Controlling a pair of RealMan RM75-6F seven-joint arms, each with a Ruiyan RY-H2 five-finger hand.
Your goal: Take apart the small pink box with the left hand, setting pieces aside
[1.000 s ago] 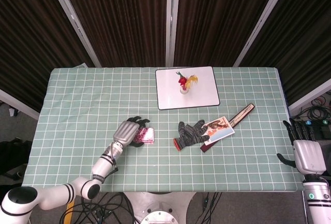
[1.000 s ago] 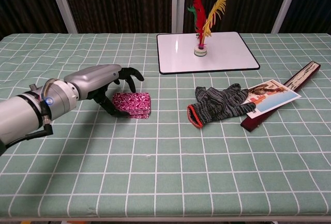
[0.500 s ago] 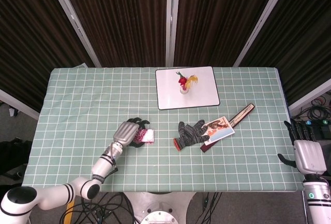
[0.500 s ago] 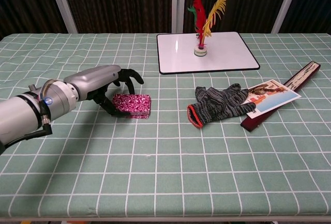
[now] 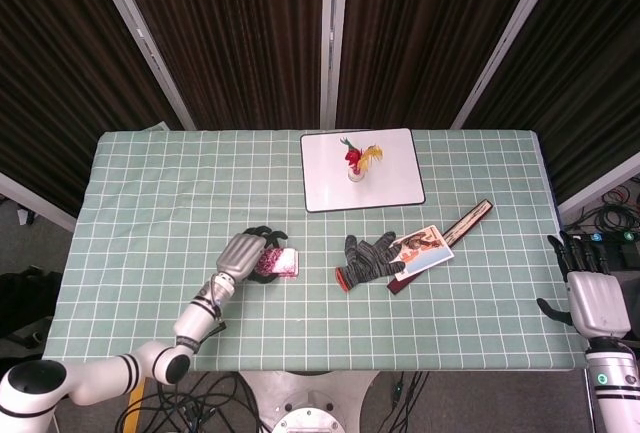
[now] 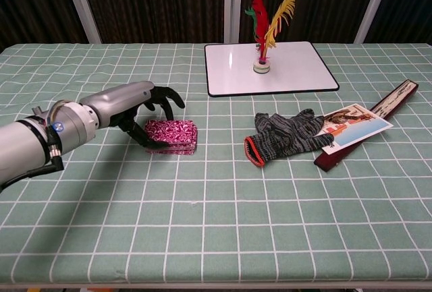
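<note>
While left hand (image 6: 138, 113) grips it, patterned pink box (image 6: 174, 134) lies flat

No words, numbers or brand marks can be read in either view. The card (image 6: 353, 125) at the right of the chest view, beside the glove, carries a printed picture, but any lettering on it is too small to make out. The pink box (image 6: 171, 135) left of centre shows only a pattern.
</note>
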